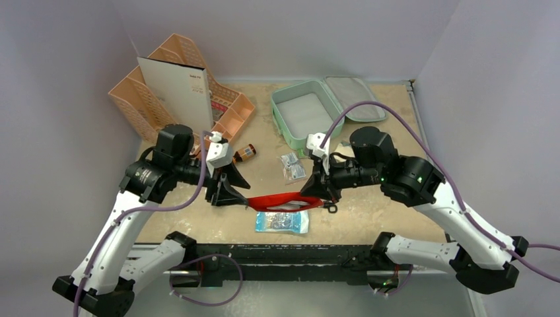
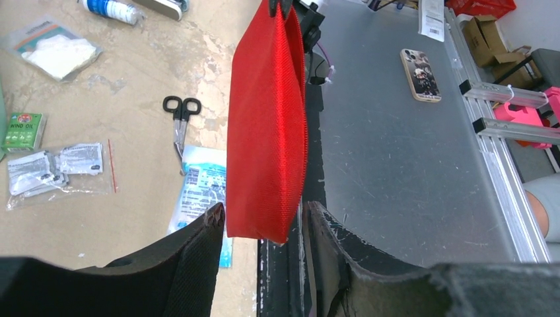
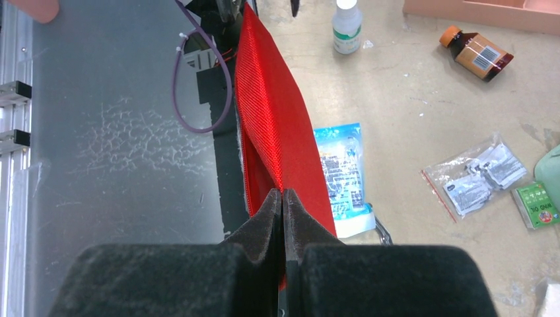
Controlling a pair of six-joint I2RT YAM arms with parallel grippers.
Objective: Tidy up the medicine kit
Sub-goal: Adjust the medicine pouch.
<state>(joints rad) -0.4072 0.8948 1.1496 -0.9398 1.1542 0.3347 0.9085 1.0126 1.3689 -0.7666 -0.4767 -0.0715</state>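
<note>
Medicine kit (image 1: pixel 305 113): mint-green rounded-square case, lying flat and fully open. Base tray faces up, pale interior showing. Grey-lined lid folded back flat on its right. Sits at table's (image 1: pixel 396 198) far edge, right of centre.

One case (image 1: pixel 305 115), one pouch (image 1: pixel 280 200), one organizer (image 1: pixel 135 105)

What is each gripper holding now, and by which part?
The right gripper pinches one end of the red pouch. The left gripper brackets the opposite end; whether it grips cannot be told.
</note>
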